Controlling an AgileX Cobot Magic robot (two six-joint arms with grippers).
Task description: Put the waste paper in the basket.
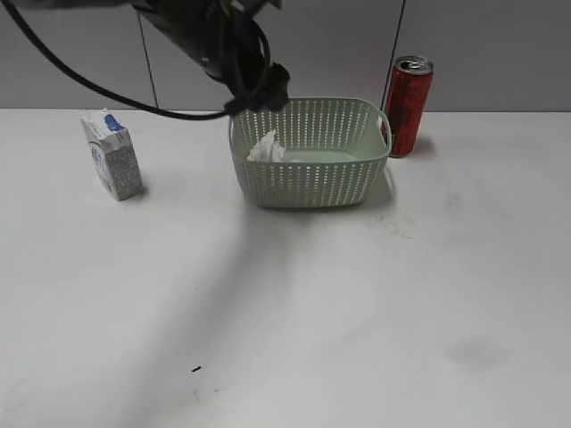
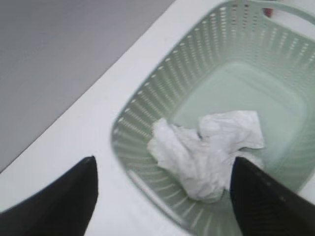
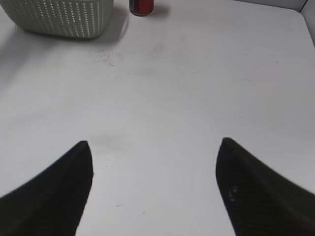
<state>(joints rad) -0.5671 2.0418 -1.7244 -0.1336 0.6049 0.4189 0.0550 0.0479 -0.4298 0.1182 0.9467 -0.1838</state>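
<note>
The sage-green basket [image 1: 312, 174] stands at the table's back middle. Crumpled white waste paper [image 1: 266, 148] lies inside it at its left end; in the left wrist view the waste paper [image 2: 206, 152] rests on the floor of the basket [image 2: 147, 98], and I cannot tell how many wads it is. My left gripper [image 1: 260, 96] hangs open and empty over the basket's left rim; in its wrist view the left gripper's [image 2: 162, 167] fingers straddle the rim and paper. My right gripper [image 3: 155, 147] is open and empty above bare table; it is out of the exterior view.
A tall red can [image 1: 409, 105] stands just right of the basket and shows in the right wrist view [image 3: 141, 7]. A small white-grey carton with a blue top [image 1: 112, 155] stands at the left. A grey wall runs behind the table.
</note>
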